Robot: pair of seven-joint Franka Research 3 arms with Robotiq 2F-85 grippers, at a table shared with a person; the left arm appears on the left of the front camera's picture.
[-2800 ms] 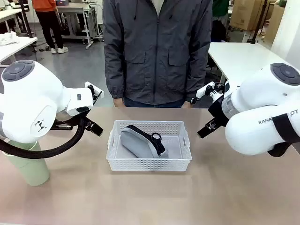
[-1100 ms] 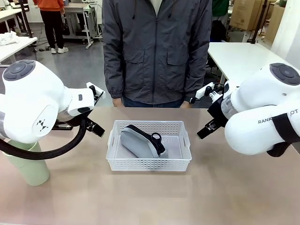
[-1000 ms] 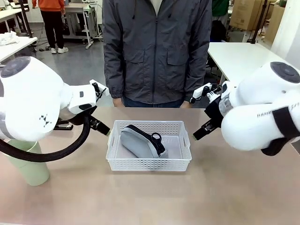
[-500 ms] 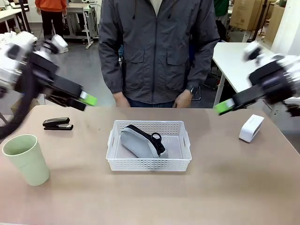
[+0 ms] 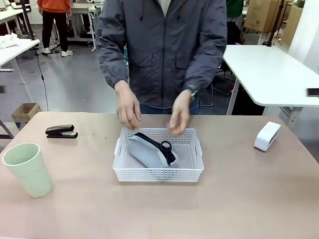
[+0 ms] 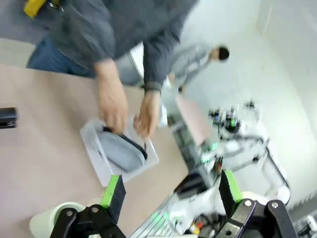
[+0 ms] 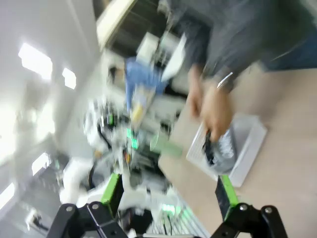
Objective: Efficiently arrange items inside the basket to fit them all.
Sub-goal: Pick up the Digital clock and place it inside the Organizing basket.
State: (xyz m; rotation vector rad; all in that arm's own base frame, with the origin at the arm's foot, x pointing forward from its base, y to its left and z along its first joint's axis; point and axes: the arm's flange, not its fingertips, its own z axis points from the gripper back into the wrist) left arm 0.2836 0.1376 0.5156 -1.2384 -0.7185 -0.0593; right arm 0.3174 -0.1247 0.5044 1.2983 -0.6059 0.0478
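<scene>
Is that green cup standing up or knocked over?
Upright: the pale green cup stands on its base, open mouth up, on the table, outside the basket.

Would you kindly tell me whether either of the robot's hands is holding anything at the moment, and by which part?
Nothing is held. The robot's left hand and right hand both stand open and empty.

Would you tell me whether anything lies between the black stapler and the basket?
Nothing lies on the table between the stapler and the basket. The person's hands hover over its far rim, and the grey pouch occupies its left side.
</scene>
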